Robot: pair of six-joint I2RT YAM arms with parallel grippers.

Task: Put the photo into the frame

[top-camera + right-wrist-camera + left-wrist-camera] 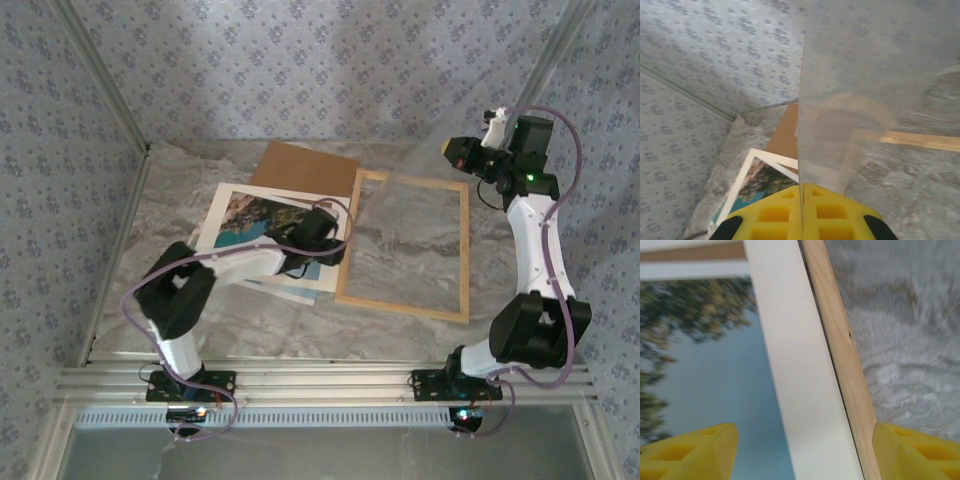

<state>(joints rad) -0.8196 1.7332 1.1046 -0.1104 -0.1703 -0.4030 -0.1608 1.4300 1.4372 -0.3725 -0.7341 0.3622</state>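
The photo [250, 222], a sea and tree print with a white border, lies flat on the table left of centre; its blue sky [705, 390] and white border [790, 365] show from close up. The light wooden frame [345, 250] lies to its right, its left rail [840, 350] right beside the photo's border. My left gripper [325, 242] hovers open over that seam [805, 460], one yellow fingertip [695, 452] above the photo, the other [915, 452] above the table. My right gripper [462, 152] is raised at the back right, shut [801, 200] on a clear sheet [855, 75] edge.
A plain brown backing board [305, 168] lies behind the photo, partly under it. The marble-patterned table [180, 190] is enclosed by patterned walls [300, 60] on three sides. The clear sheet slants over the frame's opening [410, 240].
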